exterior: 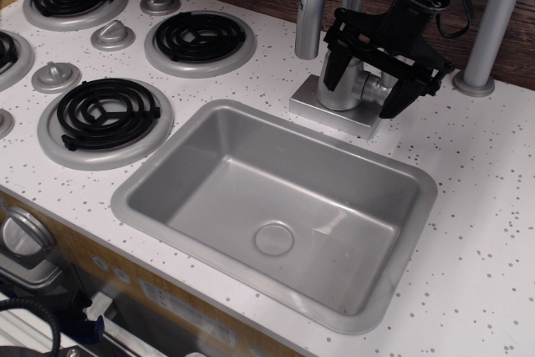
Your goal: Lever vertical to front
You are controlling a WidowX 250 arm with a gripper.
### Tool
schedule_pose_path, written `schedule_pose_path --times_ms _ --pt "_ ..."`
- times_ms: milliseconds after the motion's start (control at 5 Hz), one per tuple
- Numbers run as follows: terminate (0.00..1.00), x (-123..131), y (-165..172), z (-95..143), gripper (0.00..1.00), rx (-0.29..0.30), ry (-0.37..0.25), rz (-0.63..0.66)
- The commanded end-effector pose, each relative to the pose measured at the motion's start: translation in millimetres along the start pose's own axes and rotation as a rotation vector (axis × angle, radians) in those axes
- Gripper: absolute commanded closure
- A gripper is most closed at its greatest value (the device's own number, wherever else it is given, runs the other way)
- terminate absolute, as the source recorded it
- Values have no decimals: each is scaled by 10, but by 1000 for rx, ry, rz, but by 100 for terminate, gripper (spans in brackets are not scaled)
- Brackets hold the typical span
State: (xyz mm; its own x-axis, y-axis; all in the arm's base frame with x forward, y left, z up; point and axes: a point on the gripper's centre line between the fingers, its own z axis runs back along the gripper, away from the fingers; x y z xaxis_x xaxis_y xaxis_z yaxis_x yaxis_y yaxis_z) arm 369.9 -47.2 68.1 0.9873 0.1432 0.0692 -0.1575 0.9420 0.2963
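Note:
The lever [374,84] is a silver handle rising from a short stub on the right of the cylindrical faucet body [341,92], which stands on a square base behind the sink. My black gripper [365,85] comes down from the upper right and is open. Its left finger [334,68] is in front of the faucet body and its right finger [395,99] is just right of the lever, so the lever lies between them. I cannot tell whether either finger touches the lever.
The tall curved silver spout [311,6] rises just left of the gripper. The grey sink basin [167,165] lies in front. A silver post [493,22] stands at the right. Black stove burners [201,38] and conical silver knobs [113,36] fill the left.

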Motion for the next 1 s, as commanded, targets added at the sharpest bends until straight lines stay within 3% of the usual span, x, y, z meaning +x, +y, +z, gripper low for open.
schedule_pose_path --times_ms 0,200,800 --pt "0 0 0 0 0 0 0 0" --pt "0 115 -19 100 0 11 -86 -32" --pt "0 371 -75 252 0 52 -166 -114"
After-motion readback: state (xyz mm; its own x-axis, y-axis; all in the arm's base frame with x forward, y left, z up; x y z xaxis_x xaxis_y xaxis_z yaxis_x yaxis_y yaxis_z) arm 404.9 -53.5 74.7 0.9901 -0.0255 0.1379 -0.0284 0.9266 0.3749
